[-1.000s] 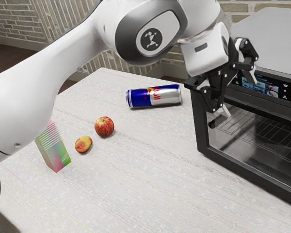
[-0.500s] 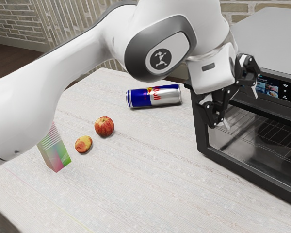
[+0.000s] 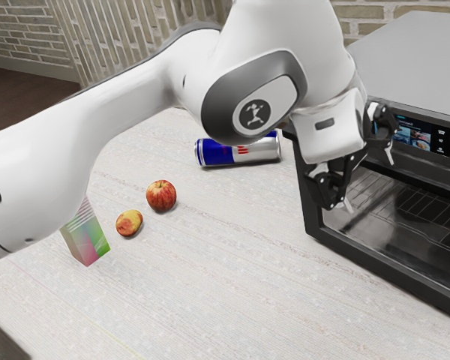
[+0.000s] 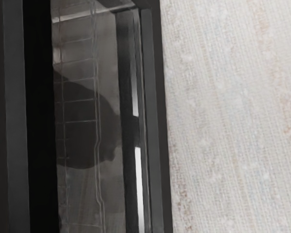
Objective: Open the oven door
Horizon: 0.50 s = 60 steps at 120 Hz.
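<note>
In the exterior view my gripper [image 3: 369,180] is at the oven's front, near the upper part of the door [image 3: 309,196]. Its two fingertips stand well apart, with nothing visible held between them. The door is upright against the oven, and a wire rack shows through its glass. Seen in the wrist view, the door's glass [image 4: 80,187] lies below my hand, with a dark frame [image 4: 157,145] along one side. Whether a fingertip touches the door I cannot tell.
A blue and silver can [image 3: 216,152] lies on the table [image 3: 232,277] beside the oven. An apple [image 3: 161,196], a smaller yellow-red fruit [image 3: 129,223] and a colourful box [image 3: 88,244] are farther toward the exterior view's left. The oven's control display [image 3: 415,136] sits above the door.
My hand has come down along the oven front, from beside the display to the upper door area. The fingers remain apart, and the door and table things have not moved.
</note>
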Each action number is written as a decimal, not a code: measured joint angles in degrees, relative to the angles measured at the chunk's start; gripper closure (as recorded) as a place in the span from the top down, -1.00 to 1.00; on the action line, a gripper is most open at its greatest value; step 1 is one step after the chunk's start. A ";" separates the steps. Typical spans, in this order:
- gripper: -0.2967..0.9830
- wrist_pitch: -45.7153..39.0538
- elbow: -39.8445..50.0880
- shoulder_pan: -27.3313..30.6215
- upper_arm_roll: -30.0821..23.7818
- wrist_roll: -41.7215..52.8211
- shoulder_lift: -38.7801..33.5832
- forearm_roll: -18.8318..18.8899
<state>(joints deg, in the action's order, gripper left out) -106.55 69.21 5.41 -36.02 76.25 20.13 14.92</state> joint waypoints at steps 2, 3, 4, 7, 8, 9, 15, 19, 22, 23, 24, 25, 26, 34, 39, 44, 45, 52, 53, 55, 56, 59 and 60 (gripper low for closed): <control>0.56 -0.22 0.38 0.02 0.07 -0.04 -0.16 -0.02; 0.55 -0.32 0.60 0.03 0.11 -0.06 -0.29 -0.04; 0.55 -0.43 1.09 0.08 0.16 -0.08 -0.61 -0.06; 0.54 -1.09 4.74 0.29 0.40 -0.14 -3.30 -0.45; 0.54 -1.40 6.52 0.35 0.59 -0.16 -4.66 -0.72; 0.53 -1.75 8.54 0.38 0.92 -0.18 -6.34 -1.08; 0.12 -3.79 30.34 2.84 2.36 -0.27 -27.81 -5.43; 0.20 -1.94 42.03 -3.25 2.95 -0.57 -46.76 -9.48; 0.25 0.74 38.21 -6.80 6.32 -1.62 -59.69 -10.24; 0.27 1.80 35.12 -7.12 7.73 -2.08 -61.47 -10.03; 0.28 2.95 31.46 -7.10 8.99 -2.56 -61.95 -9.75; 0.29 4.21 27.38 -6.66 10.14 -3.07 -61.46 -9.31; 0.31 5.56 23.05 -5.72 11.14 -3.60 -60.17 -8.75; 0.38 14.79 -4.13 1.82 17.19 -8.88 -35.03 -6.68; 0.41 18.40 -9.06 4.33 19.26 -13.08 -23.54 -6.17; 0.44 21.08 -10.05 7.62 20.69 -17.01 -16.92 -6.70; 0.44 21.49 -9.36 8.25 21.02 -17.77 -15.74 -7.26; 0.47 23.71 -6.03 11.98 22.39 -22.75 -10.17 -10.46; 0.47 23.97 -5.78 12.21 22.49 -23.42 -9.76 -10.81; 0.48 24.45 -5.38 12.45 22.65 -24.74 -9.12 -11.45; 0.48 24.68 -5.23 12.48 22.70 -25.38 -8.87 -11.74; 0.49 25.31 -4.89 12.41 22.85 -27.26 -8.32 -12.50; 0.49 25.50 -4.80 12.36 22.87 -27.87 -8.17 -12.71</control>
<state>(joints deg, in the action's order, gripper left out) -81.05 64.40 17.77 -13.15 48.39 11.96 2.21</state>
